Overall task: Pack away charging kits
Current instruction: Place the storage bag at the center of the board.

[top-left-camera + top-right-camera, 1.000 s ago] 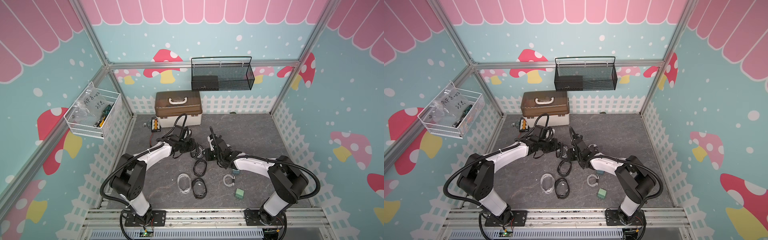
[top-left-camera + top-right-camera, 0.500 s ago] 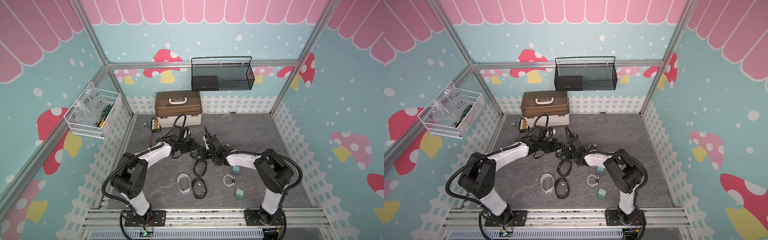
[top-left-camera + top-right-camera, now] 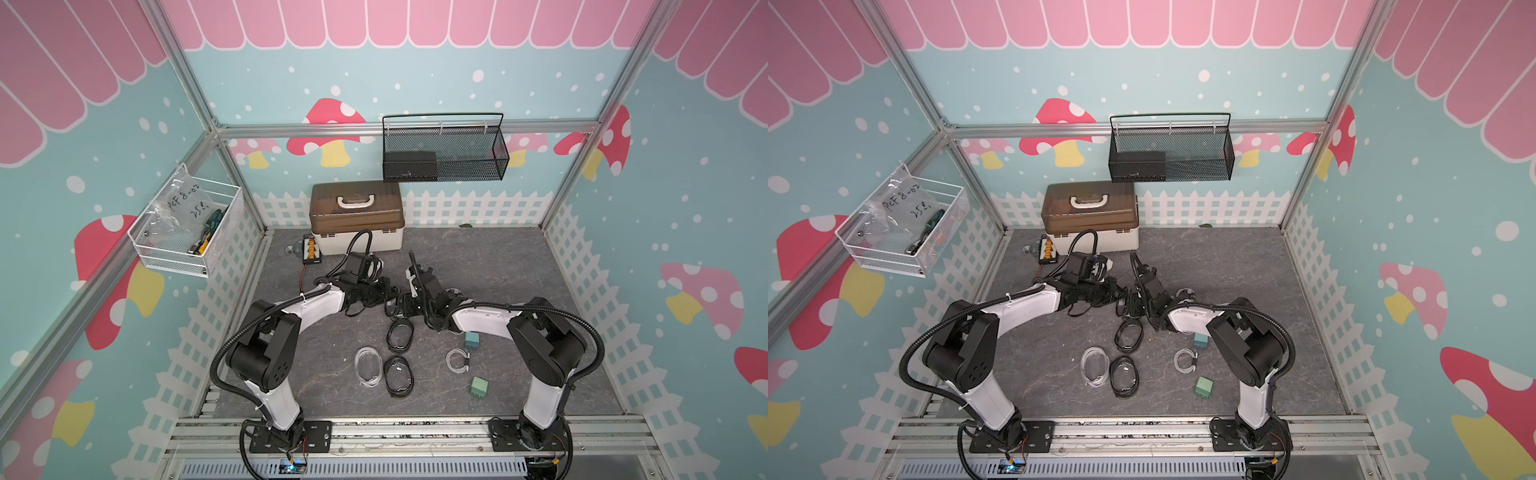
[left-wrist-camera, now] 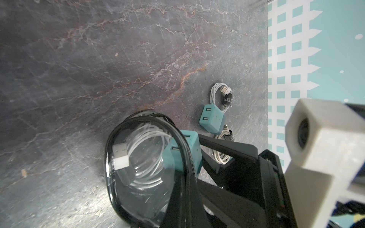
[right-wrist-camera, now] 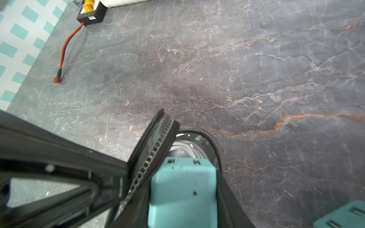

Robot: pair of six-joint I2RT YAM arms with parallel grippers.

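Two grippers meet near the middle of the tabletop (image 3: 498,257). What does each have hold of? (Lena)

The left gripper (image 3: 391,296) is pinched fully shut on the rim of a black-rimmed pouch (image 4: 126,183), whose zip mouth stands open. The right gripper (image 5: 181,183) is closed partway around a teal adapter (image 4: 184,153), which sits in that mouth, partly past the rim. (Tom)

Is anything inside the pouch? (Lena)

A coiled white cable (image 4: 146,158) shows through its clear wall. (Tom)

Where are the other pieces? (Lena)

Just in front of the grippers lies a second pouch (image 3: 400,336), black-rimmed. Nearer the front edge, a third pouch (image 3: 399,376), also black-rimmed, lies just beside a white-rimmed pouch (image 3: 369,366). Between these and the right edge are a loose cable (image 3: 457,360), an arm-side adapter (image 3: 471,340) partly hidden by the right arm, and a front adapter (image 3: 479,386). A brown-lidded box (image 3: 356,216) stands at the back edge, with a black board (image 3: 311,249) just beside it. (Tom)
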